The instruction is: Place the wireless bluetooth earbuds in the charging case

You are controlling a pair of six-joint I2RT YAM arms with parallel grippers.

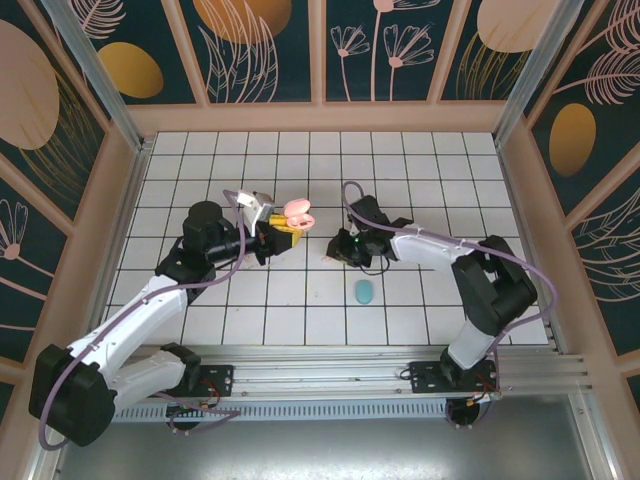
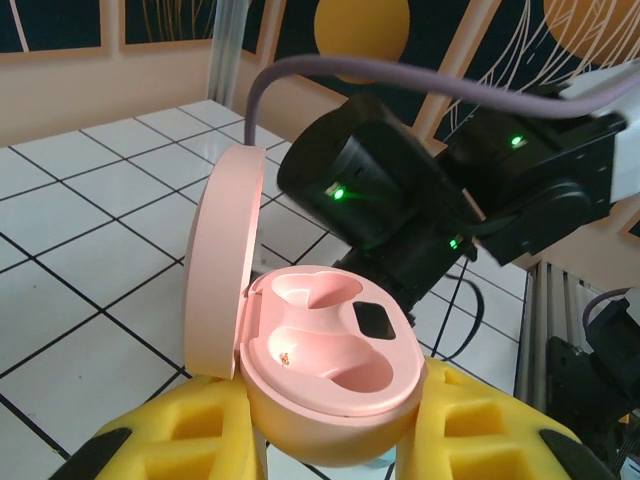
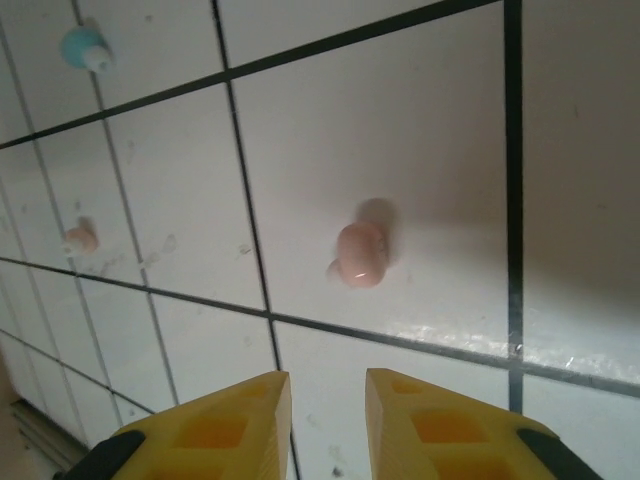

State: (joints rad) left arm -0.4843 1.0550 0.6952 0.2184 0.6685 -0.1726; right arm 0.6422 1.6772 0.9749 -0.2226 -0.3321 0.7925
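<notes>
Left gripper: your left gripper (image 1: 272, 232) sits left of centre in the top view, its yellow fingers (image 2: 190, 430) clamped on either side of the pink charging case (image 2: 330, 350).
Pink charging case: you hold it off the tiled table (image 1: 300, 310), at the bottom centre of the left wrist view, with its lid (image 2: 225, 250) swung open and standing upright on the left side.
Case interior: both moulded wells are bare pink, and a small black patch (image 2: 373, 321) sits by the right-hand well.
Right gripper: your right gripper (image 3: 328, 420) points down at the tiles from the bottom centre of the right wrist view. Its yellow fingers are a narrow gap apart, with nothing between them.
Nearest earbud: a pink earbud (image 3: 360, 255) lies on a tile at mid-frame, just above the gap in your right fingers and not touching them.
Other earbuds: a second pink earbud (image 3: 80, 238) lies at the left edge, and a light blue earbud (image 3: 86, 47) in the upper left corner, both well apart from the first.
Teal case: it lies closed on the table, below the right gripper in the top view (image 1: 364, 291).
Behind the case: the right arm's black body (image 2: 370, 190), green lights lit, takes the upper right of the left wrist view.
</notes>
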